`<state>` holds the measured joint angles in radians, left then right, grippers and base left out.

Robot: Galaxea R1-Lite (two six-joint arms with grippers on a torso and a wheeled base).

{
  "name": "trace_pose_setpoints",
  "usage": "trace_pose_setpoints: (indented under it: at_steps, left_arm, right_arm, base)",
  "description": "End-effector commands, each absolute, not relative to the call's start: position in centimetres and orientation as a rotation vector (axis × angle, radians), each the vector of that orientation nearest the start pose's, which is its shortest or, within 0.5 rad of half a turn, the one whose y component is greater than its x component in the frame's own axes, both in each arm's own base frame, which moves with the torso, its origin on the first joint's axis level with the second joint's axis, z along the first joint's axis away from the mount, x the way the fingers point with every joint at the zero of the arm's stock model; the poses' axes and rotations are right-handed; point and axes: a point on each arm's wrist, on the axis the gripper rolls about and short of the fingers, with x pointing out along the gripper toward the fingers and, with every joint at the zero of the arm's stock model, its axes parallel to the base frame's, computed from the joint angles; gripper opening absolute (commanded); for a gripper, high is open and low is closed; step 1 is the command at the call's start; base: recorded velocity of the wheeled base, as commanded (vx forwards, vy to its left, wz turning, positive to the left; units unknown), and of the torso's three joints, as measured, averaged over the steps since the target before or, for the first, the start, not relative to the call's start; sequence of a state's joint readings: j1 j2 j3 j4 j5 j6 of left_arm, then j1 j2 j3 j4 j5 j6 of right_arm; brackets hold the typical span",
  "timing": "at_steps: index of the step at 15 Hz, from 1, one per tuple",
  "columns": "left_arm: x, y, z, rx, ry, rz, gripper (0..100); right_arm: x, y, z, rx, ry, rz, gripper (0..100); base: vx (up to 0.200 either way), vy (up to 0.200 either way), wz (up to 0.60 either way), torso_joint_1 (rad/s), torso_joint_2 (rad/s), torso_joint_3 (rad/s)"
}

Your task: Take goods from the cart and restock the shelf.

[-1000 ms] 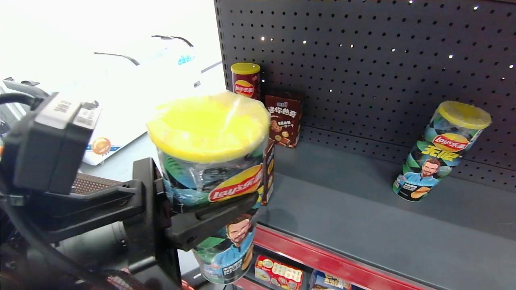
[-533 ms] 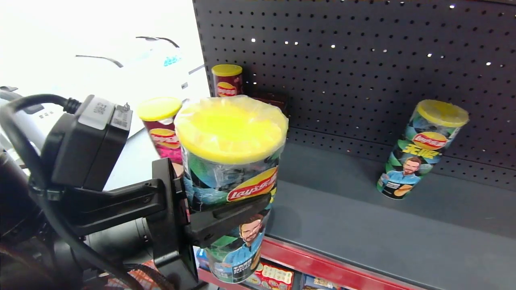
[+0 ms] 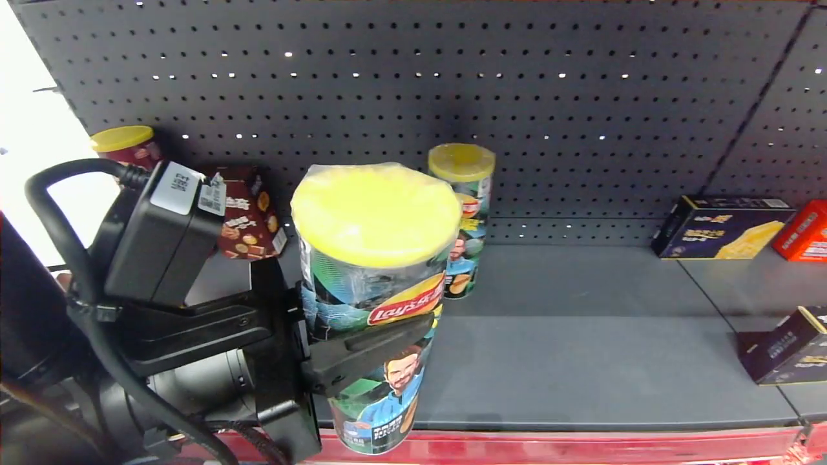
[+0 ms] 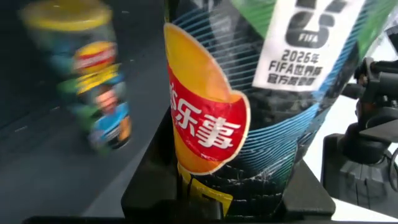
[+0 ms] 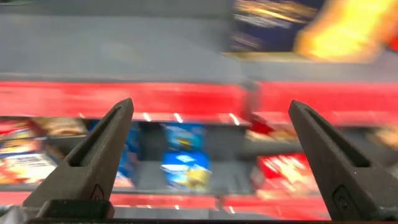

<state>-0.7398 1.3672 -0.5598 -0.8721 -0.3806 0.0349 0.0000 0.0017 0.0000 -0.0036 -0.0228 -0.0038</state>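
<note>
One chip can [image 3: 371, 284] hangs upright in the left gripper [image 3: 362, 342], which is clamped around its middle, so the base is free to be set down. It is at the front edge of the shelf [image 3: 581, 349], toward the left end. A matching can [image 3: 462, 219] stands at the shelf's back edge, probably marking the row to fill. The right gripper [image 5: 211, 155] is spread wide and empty, facing lower shelves.

Held can [image 3: 375, 284] at shelf [image 3: 581, 349] front, second can [image 3: 466, 194] behind it
</note>
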Motion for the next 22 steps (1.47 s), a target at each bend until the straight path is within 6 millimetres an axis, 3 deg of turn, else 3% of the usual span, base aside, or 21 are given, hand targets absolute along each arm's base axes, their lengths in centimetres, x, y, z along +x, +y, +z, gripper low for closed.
trace_pose_setpoints:
  at_steps: [1, 14, 20, 21, 22]
  left_arm:
    - [15.3, -14.9, 22.7, 0.019, -0.091, -1.113, 0]
    - [14.6, -14.2, 23.5, 0.019, -0.134, -1.107, 0]
    - [16.0, -11.2, 22.6, 0.034, -0.106, -1.025, 0]
    - [16.2, -10.8, 22.8, 0.035, -0.114, -1.014, 0]
    - [16.2, -10.8, 22.6, 0.034, -0.107, -1.015, 0]
  right_arm:
    - [-2.3, -0.1, 7.6, -0.005, 0.0, -0.021, 100]
    - [-2.3, 0.0, 7.6, -0.008, 0.0, -0.017, 100]
    - [-2.3, 0.0, 7.7, -0.032, -0.002, 0.005, 100]
    - [-2.9, 0.0, 12.0, -0.024, -0.073, 0.053, 100]
    - [-1.6, 0.1, 18.4, 0.055, -0.036, 0.098, 100]
  base:
    - [0.0, 0.0, 0.0, 0.0, 0.0, 0.0]
    - [0.0, 0.0, 0.0, 0.0, 0.0, 0.0]
    - [0.0, 0.0, 0.0, 0.0, 0.0, 0.0]
    - [0.0, 0.0, 0.0, 0.0, 0.0, 0.0]
    - [0.0, 0.0, 0.0, 0.0, 0.0, 0.0]
